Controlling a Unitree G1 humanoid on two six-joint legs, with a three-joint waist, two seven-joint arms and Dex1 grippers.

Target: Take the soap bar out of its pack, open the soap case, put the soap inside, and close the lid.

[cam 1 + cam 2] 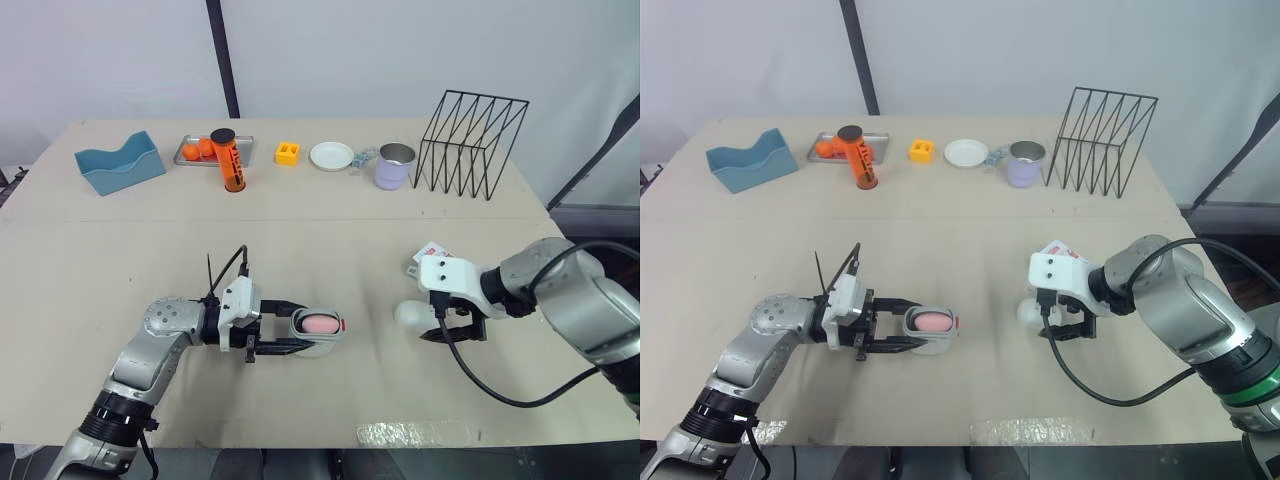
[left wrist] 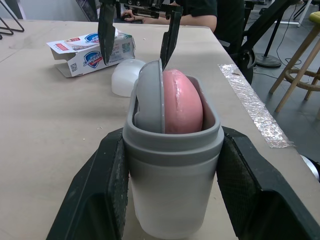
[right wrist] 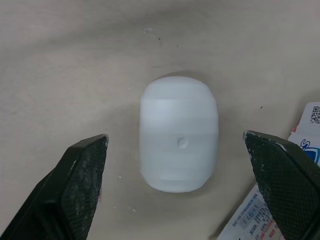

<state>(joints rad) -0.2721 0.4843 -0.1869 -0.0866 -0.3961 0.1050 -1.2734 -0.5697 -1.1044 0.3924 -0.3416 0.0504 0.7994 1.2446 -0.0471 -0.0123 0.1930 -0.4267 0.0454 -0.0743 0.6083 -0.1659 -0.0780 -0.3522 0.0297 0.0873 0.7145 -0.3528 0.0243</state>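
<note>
Between the soap case (image 2: 172,165), clamped in the left gripper (image 1: 300,330), and the white lid (image 3: 178,148) we see bare table (image 1: 330,240), free for a gripper to pass. The right gripper (image 3: 175,137) hangs over the lid with its fingers spread and free table at both sides of the lid; only the soap pack (image 2: 92,46) lies close to one finger. The middle of the table is free; at the back the wire rack (image 1: 470,145), mug (image 1: 395,167), plate (image 1: 331,156), yellow block (image 1: 287,153) and orange bottle (image 1: 229,160) stand in a row.

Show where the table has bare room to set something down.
Bare: the middle band between the back row, blue bin to wire rack, and the soap case. Crowded: around the lid and soap pack by the right end effector.
</note>
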